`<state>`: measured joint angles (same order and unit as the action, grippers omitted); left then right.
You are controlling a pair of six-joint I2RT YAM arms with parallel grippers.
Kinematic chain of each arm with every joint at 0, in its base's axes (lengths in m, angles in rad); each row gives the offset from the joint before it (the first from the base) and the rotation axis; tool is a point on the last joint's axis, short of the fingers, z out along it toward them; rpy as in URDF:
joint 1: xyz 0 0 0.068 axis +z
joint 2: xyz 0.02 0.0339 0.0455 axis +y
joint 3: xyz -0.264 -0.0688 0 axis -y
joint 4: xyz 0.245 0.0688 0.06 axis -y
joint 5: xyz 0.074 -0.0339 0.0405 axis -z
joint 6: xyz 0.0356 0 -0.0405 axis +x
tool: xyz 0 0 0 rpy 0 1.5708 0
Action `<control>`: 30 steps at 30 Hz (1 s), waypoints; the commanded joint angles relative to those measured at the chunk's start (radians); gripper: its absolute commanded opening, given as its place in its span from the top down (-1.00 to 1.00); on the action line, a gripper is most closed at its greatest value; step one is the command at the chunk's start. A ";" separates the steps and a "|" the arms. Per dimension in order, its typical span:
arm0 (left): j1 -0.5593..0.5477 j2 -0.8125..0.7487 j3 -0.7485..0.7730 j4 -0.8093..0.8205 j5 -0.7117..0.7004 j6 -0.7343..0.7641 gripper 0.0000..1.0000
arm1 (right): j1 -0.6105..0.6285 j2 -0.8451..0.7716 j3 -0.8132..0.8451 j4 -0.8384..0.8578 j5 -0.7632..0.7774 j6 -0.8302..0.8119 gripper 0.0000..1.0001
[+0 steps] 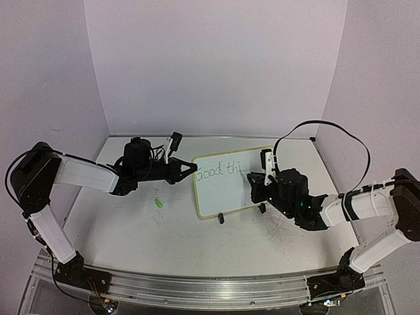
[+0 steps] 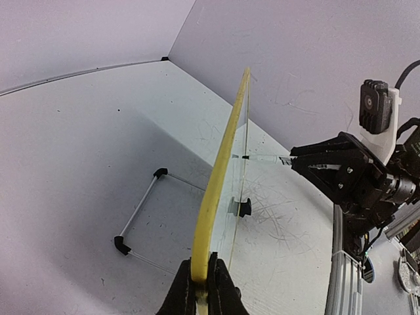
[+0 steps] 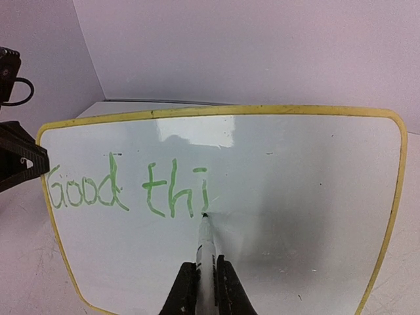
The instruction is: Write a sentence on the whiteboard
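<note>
Whiteboard (image 1: 230, 197) sits mid-table (image 1: 164, 243), nearer the far edge than the near one, a touch right of centre. From the left wrist view it stands propped up on edge rather than lying flat, with its writing face toward the right arm. Left gripper (image 2: 202, 269) has its fingers pressed together on the board's yellow rim at the left-hand side, pinching the edge, apparently to steady it. Right gripper (image 3: 205, 272) has its fingers clamped on a marker (image 3: 205, 243) that points forward, with the tip touching the board face. The sentence (image 3: 125, 190) in green so far reads "Good thi", all on one line across the upper left of the board. The tip rests at the foot of the "i". A small green piece (image 1: 158, 203), possibly the marker's cap, lies on the table just left of the board, apart from it. Progress, as a judgement: first word finished, second word about half written. What is left is the rest of that word and whatever follows. Bare white remains to the right of the lettering and across the lower half, so there is room for more. Letters are legible, a little uneven in height, and the baseline is roughly level.
</note>
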<state>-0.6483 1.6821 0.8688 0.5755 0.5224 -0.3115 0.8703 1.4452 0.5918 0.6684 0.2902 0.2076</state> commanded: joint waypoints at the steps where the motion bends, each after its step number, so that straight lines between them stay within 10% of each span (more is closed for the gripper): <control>1: 0.006 -0.041 0.001 0.027 -0.051 0.061 1.00 | -0.010 -0.055 0.008 0.023 0.023 -0.033 1.00; 30: 0.006 -0.037 0.004 0.026 -0.050 0.066 1.00 | -0.037 0.015 0.054 0.008 0.020 -0.033 1.00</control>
<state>-0.6491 1.6821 0.8688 0.5743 0.5215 -0.3107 0.8364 1.4462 0.6170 0.6800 0.2809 0.1606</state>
